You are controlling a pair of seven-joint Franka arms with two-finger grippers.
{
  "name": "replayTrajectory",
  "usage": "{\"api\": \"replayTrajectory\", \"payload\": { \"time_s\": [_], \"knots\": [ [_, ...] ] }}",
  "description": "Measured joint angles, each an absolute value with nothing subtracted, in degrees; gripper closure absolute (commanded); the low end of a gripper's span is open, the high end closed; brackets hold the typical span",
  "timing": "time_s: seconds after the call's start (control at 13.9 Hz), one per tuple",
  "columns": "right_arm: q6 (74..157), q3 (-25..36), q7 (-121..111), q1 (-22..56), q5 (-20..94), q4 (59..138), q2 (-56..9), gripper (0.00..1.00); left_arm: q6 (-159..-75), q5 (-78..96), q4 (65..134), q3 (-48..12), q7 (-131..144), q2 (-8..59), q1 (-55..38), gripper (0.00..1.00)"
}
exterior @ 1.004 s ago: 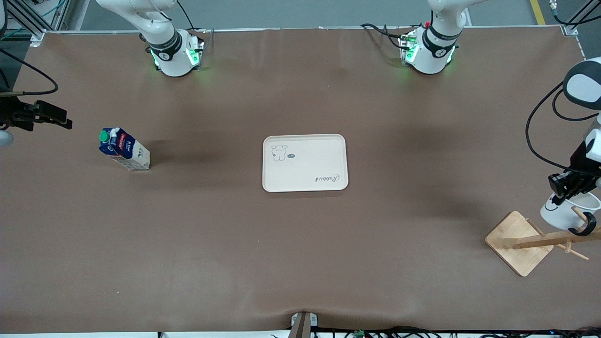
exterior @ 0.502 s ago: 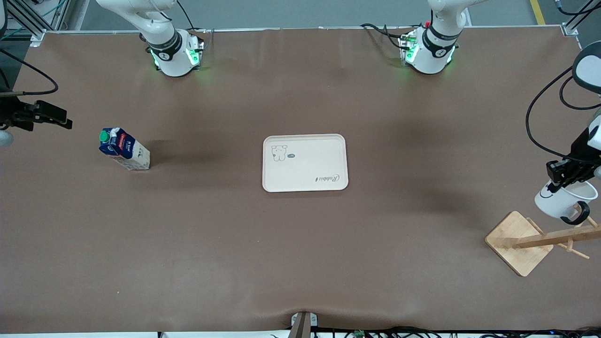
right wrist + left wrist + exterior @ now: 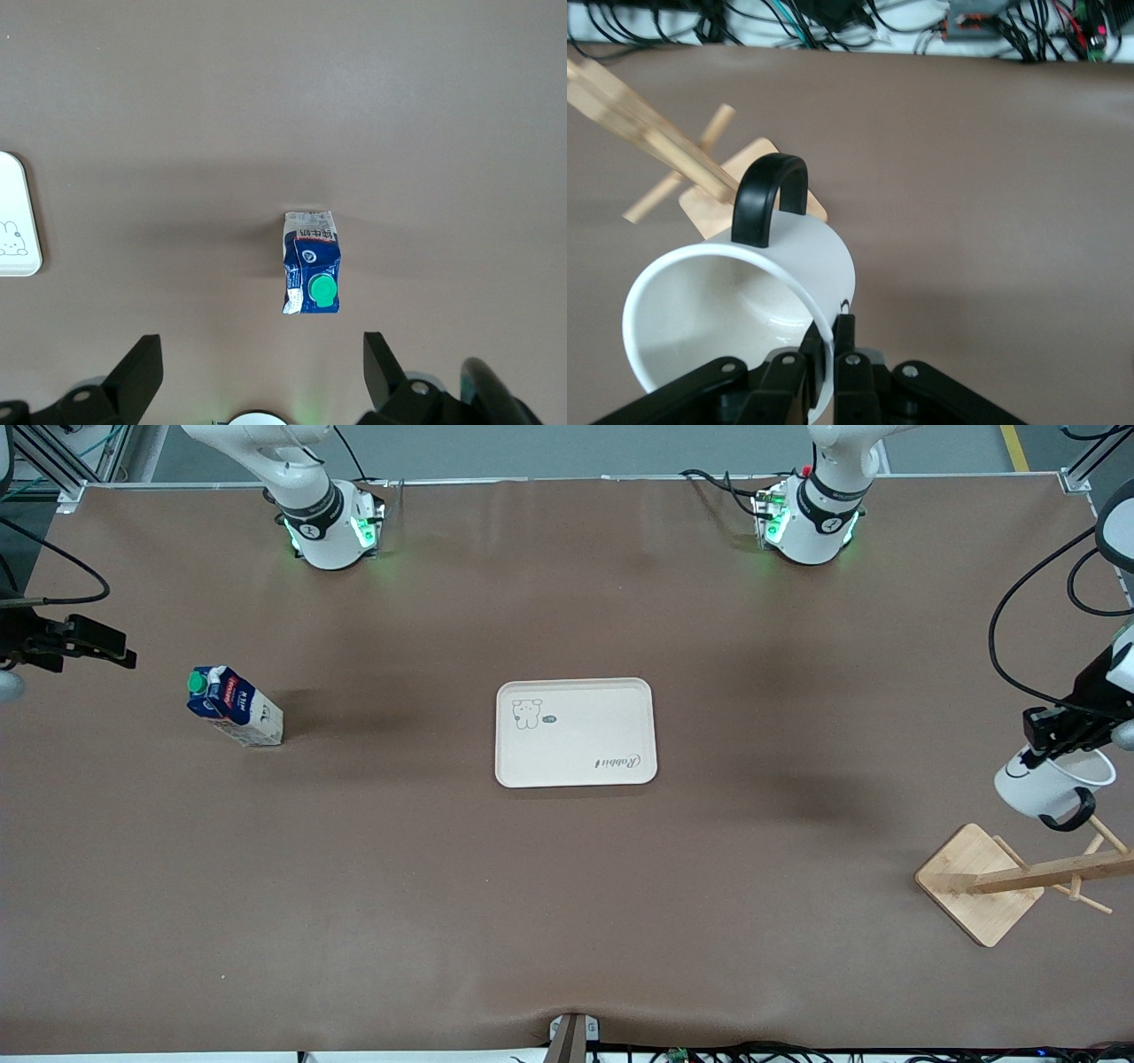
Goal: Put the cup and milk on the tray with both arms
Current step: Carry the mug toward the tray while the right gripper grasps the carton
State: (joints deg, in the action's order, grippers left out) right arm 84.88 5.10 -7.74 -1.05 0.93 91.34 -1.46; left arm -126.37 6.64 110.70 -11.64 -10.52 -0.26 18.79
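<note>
Currently, item one: white smiley mug (image 3: 1045, 786), pinched at its rim by the left gripper (image 3: 1054, 737), airborne over the wooden rack base (image 3: 977, 883) at the left arm's end. Handling judgement: carry level, clear the rack's pegs (image 3: 673, 184), then lower onto the cream bear tray (image 3: 576, 732) mid-table. Item two: blue-and-white milk carton (image 3: 234, 707), standing on the table at the right arm's end. Right gripper (image 3: 257, 381) waits above it, fingers spread wide.

View notes: the left wrist view alone shows one finger inside the rim; the right wrist view alone shows the carton centred between the fingers.
</note>
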Motion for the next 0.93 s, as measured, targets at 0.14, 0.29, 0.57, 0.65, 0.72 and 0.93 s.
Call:
{"api": "replayTrajectory", "payload": {
  "time_s": [0.14, 0.29, 0.57, 0.65, 0.72, 0.93],
  "knots": [
    [84.82, 5.15, -7.74, -1.08, 0.93, 91.34, -1.51, 0.0, -123.39, 6.64, 109.7, -13.32, -10.34, -0.27, 18.76, 1.0],
    [84.48, 5.19, -7.73, -1.11, 0.93, 91.36, -1.86, 0.0, -121.48, 6.69, 109.51, -15.4, -9.02, -0.25, 18.7, 1.0],
    [83.72, 5.32, -7.74, -1.32, 0.93, 91.37, -3.47, 0.0, -118.64, 6.71, 109.57, -21.84, -0.87, 0.61, 18.52, 1.0],
    [83.64, 5.36, -7.74, -1.49, 0.93, 91.38, -3.78, 0.0, -118.57, 6.71, 109.58, -23.62, 1.47, 1.23, 18.41, 1.0],
    [83.59, 5.39, -7.74, -1.86, 0.93, 91.41, -4.23, 0.0, -118.56, 6.71, 109.58, -25.35, 4.02, 1.96, 18.21, 1.0],
    [83.7, 5.64, -7.76, -3.62, 0.84, 91.77, -7.79, 0.0, -118.55, 6.71, 109.6, -29.88, 13.61, 4.14, 16.63, 1.0]
  ]
}}
